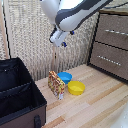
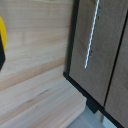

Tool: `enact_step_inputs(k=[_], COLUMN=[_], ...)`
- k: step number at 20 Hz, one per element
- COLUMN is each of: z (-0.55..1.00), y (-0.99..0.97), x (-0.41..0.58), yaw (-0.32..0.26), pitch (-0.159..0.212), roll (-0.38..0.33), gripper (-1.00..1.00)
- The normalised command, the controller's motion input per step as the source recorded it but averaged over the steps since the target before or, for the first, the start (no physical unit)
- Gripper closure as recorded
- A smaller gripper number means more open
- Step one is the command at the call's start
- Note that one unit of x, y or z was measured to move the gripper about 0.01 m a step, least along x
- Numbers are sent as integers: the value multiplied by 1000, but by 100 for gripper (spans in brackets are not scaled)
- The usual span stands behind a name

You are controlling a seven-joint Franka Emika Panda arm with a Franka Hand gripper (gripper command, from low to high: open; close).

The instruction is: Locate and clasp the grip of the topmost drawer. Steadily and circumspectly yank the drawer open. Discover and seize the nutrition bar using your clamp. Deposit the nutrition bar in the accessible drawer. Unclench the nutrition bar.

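The dark-framed dresser stands at the exterior view's right. Its topmost drawer has a grey-brown front and a silver bar handle, and it looks shut. The nutrition bar, an orange, red and yellow packet, stands upright on the wooden surface beside the bowls. My gripper hangs high above the bar, well to the left of the dresser and apart from it. Its fingers are too blurred to tell open from shut. The wrist view shows a drawer front with a silver handle; I cannot tell which drawer. A dark fingertip shows at the left edge there.
A blue bowl and a yellow bowl sit next to the bar; the yellow bowl's rim shows in the wrist view. A black open box stands at the exterior view's left. A lower drawer sits under the topmost one.
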Motion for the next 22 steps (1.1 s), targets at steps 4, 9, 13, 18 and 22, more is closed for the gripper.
enact_step_inputs(k=[4, 9, 13, 18, 22], z=[179, 203, 135, 18, 0], y=[100, -211, -426, -522, -696], x=[132, -179, -361, -151, -14], yaw=[-12, -70, -24, 6, 51], pitch=[0, 0, -14, -45, -49], roll=[-373, -297, -207, -184, -168], gripper=[-100, -100, -100, -100, -100])
